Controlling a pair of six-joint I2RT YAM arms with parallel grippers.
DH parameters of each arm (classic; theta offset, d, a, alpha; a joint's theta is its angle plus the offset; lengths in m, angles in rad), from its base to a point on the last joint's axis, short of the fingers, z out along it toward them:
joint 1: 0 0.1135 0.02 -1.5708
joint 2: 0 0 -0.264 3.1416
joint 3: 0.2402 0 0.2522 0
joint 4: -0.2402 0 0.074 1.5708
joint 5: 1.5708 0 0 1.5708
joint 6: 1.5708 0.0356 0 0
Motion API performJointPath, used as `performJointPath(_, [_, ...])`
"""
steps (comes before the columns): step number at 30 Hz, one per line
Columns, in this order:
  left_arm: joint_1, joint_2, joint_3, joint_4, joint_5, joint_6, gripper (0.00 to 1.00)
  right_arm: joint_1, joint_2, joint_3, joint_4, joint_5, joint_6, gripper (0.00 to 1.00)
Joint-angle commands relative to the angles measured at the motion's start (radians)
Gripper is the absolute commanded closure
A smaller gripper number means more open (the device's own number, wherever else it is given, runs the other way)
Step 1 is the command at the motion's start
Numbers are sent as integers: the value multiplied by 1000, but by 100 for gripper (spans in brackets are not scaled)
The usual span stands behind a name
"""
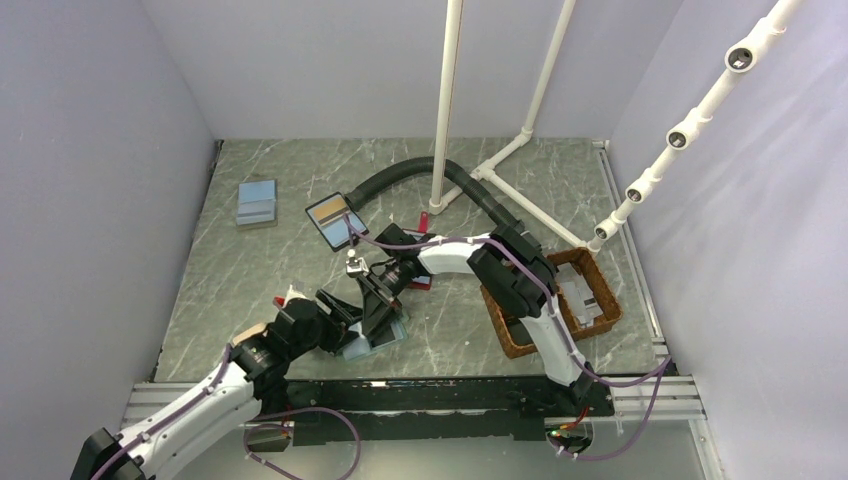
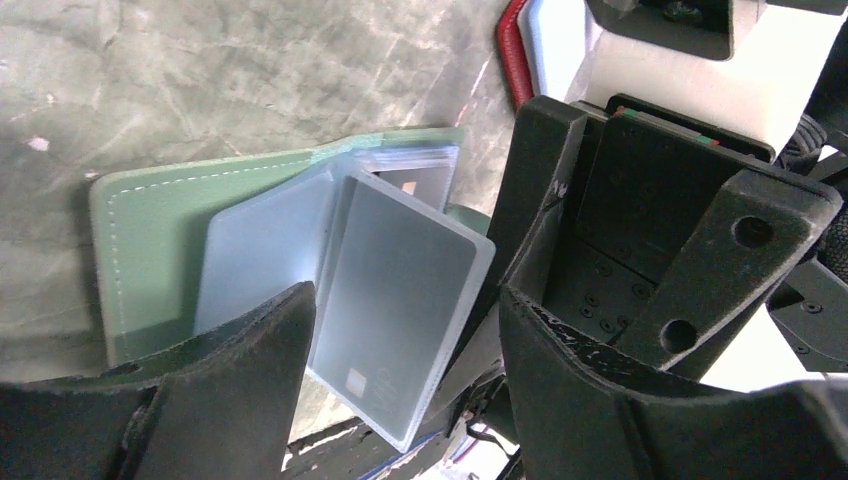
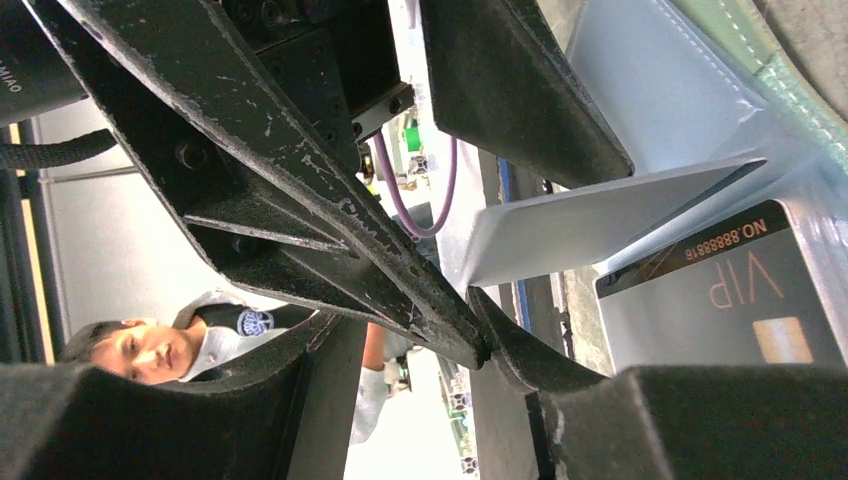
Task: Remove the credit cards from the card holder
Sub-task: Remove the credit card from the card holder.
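A: Entry. Where is the card holder [image 2: 150, 230], and how do the claws stand?

B: It lies open on the table, directly under both wrists. The left gripper [image 2: 405, 330] is released, jaws wide, with one finger over the holder's near edge. The right gripper [image 3: 440, 410] is also parted, pinching nothing I can see, over the holder's middle.

A: Cards?

B: One grey card [image 2: 400, 300] is tilted up off the holder's sleeves, its corner overhanging the holder's near edge. One VIP card [image 3: 720, 300] sits in a sleeve beneath it. That makes two counted; more may hide in the sleeves.

A: Risks?

B: My judgement: the grey card looks loose, so a nudge could drop it back onto the holder or skid it away. Both claws crowd the same spot above the holder, so fingers may clash. If nothing pins the holder, it may lift with the VIP card.

A: Other counts?

B: One black-edged holder [image 1: 335, 220] beyond the holder. One red-edged holder [image 2: 512, 50] near its far side. One pale blue stack [image 1: 257, 203] well to its far left. One basket [image 1: 575, 256] to its right.
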Motion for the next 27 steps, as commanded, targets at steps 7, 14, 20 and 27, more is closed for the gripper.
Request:
performJointPath(7, [-1, 30, 47, -123, -6, 23, 45, 12, 10, 22, -2, -18, -18, 57])
performJointPath(14, [-1, 6, 63, -204, -9, 29, 62, 4, -13, 68, -169, 81, -194, 57])
performJointPath(20, [-1, -25, 75, -269, -21, 42, 85, -12, -9, 74, -202, 150, -231, 57])
performJointPath(27, [-1, -65, 90, -269, -8, 101, 100, -29, 1, 89, -231, 183, -255, 58])
